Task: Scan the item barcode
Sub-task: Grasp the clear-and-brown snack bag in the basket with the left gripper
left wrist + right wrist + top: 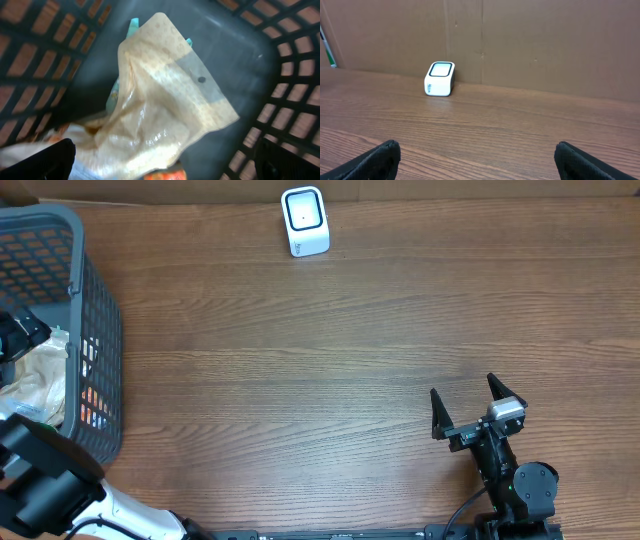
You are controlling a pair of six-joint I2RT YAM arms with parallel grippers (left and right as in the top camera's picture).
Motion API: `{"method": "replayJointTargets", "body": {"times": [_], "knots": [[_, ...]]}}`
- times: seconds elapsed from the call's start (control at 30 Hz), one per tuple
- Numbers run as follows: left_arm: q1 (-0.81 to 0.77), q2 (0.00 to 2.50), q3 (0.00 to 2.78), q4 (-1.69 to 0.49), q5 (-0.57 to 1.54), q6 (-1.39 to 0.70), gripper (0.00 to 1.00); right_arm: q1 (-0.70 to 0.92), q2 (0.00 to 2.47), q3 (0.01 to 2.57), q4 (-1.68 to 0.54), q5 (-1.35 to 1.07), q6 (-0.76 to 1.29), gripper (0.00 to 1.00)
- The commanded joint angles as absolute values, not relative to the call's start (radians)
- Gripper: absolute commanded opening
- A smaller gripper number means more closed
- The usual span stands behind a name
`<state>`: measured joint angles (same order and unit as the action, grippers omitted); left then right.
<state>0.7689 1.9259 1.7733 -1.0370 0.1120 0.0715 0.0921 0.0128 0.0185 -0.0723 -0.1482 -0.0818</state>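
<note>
My left fingers [40, 160] stand wide open above the bag [165, 100] in the basket [285, 65], holding nothing. My right fingers [370, 160] are wide open and empty over the tabletop [495, 130], with the scanner [440, 78] far ahead.

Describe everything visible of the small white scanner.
The scanner is a small white box with rounded corners, seemingly plastic. Its top face holds a pale window with a dark rim. It stands upright at the far edge of the wooden table, just before the brown cardboard wall. Only the table touches it.
</note>
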Motion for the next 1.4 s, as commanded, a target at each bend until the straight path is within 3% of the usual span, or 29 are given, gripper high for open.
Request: {"method": "replayJointTargets", "body": {"times": [0.0, 0.27, 0.37, 0.77, 0.9, 1.07, 1.1, 1.17, 1.37], "knots": [[0.765, 1.948, 1.768, -1.008, 0.104, 0.205, 1.0, 0.089, 0.003, 0.008, -0.069, -0.134, -0.078, 1.0], [0.765, 2.043, 1.768, -0.993, 0.046, 0.286, 0.99, 0.089, 0.003, 0.008, -0.069, -0.134, -0.078, 1.0], [0.765, 2.071, 1.768, -1.009, 0.014, 0.293, 0.94, 0.089, 0.003, 0.008, -0.069, -0.134, -0.078, 1.0], [0.765, 2.089, 1.676, -0.974, -0.063, 0.292, 0.87, 0.089, 0.003, 0.008, -0.069, -0.134, -0.078, 1.0], [0.764, 2.089, 1.629, -0.948, -0.05, 0.291, 0.66, 0.089, 0.003, 0.008, -0.069, -0.134, -0.078, 1.0], [0.765, 2.089, 1.627, -0.95, 0.043, 0.291, 0.52, 0.089, 0.003, 0.008, -0.069, -0.135, -0.078, 1.0], [0.764, 2.089, 1.627, -0.951, 0.073, 0.291, 0.37, 0.089, 0.003, 0.008, -0.069, -0.134, -0.078, 1.0], [0.764, 2.089, 1.627, -0.951, 0.092, 0.287, 0.23, 0.089, 0.003, 0.008, -0.069, -0.134, -0.078, 1.0], [0.764, 2.089, 1.629, -0.944, 0.102, 0.269, 0.12, 0.089, 0.003, 0.008, -0.069, -0.134, -0.078, 1.0]]}}
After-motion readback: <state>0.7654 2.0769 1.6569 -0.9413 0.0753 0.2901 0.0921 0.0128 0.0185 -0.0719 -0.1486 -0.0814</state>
